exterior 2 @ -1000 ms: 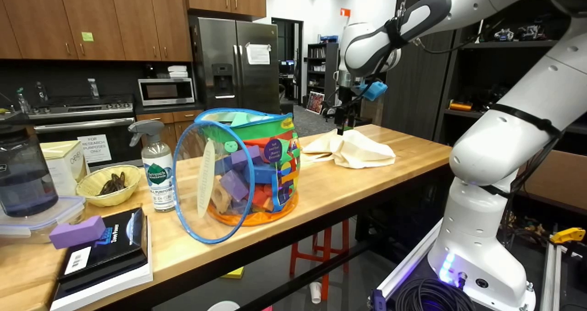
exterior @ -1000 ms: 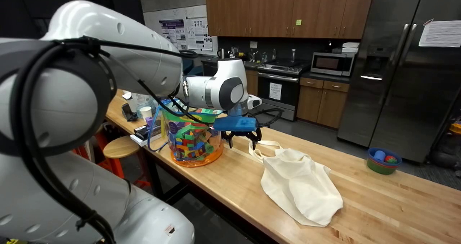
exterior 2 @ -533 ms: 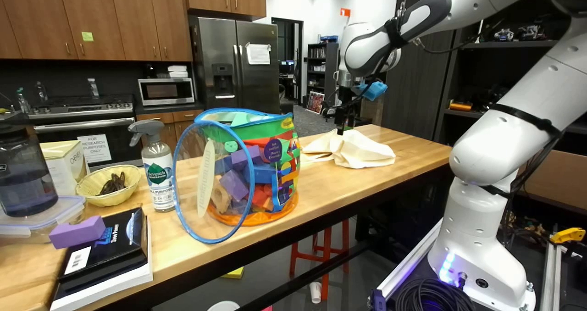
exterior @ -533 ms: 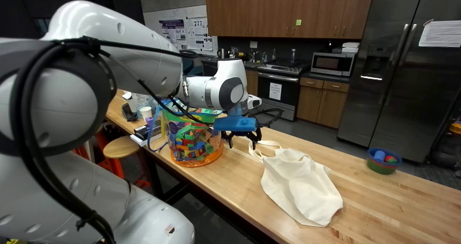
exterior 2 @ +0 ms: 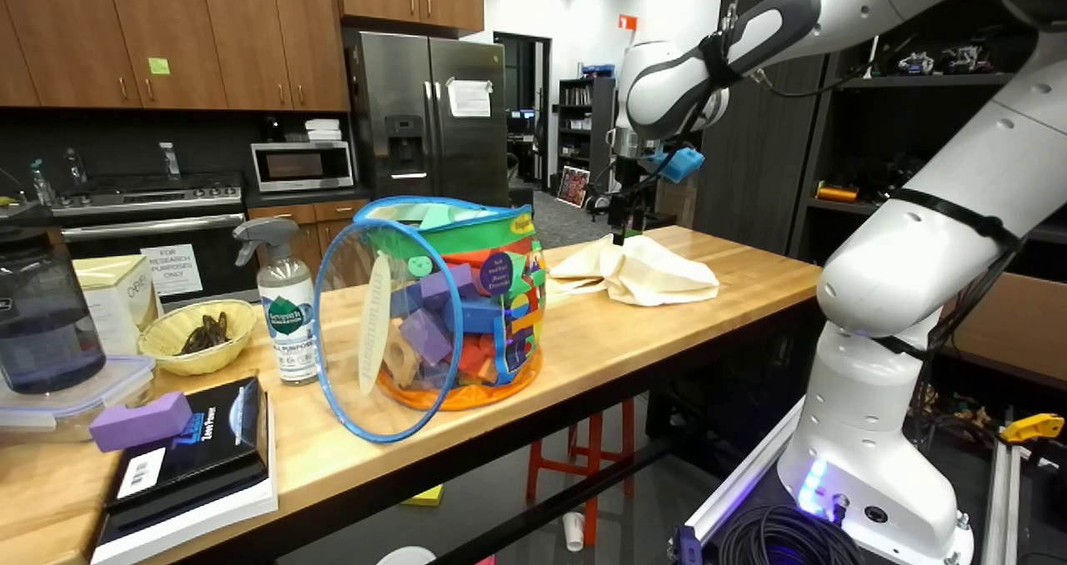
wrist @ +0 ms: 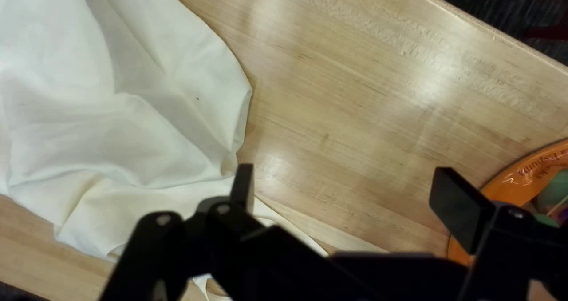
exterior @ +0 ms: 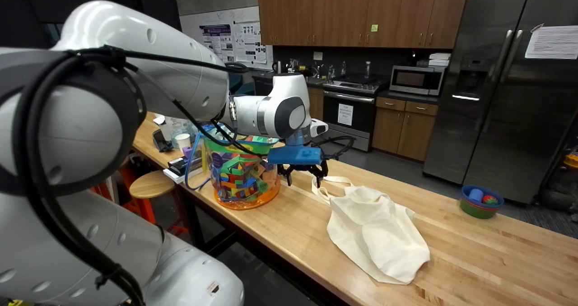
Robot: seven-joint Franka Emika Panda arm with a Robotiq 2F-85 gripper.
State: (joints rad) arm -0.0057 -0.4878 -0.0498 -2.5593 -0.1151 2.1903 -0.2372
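Cream cloth bag [exterior: 377,238] | on the surface [exterior: 293,224], between its long edges | below our claw [exterior: 304,184] and mostly to one side | we see the claw's jaws spread wide, holding nothing

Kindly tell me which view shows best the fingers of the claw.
The wrist view: there the claw appears largest, its fingers clearly apart. Both exterior views show them smaller; in an exterior view the claw is nearly edge-on, making their spread hard to judge.
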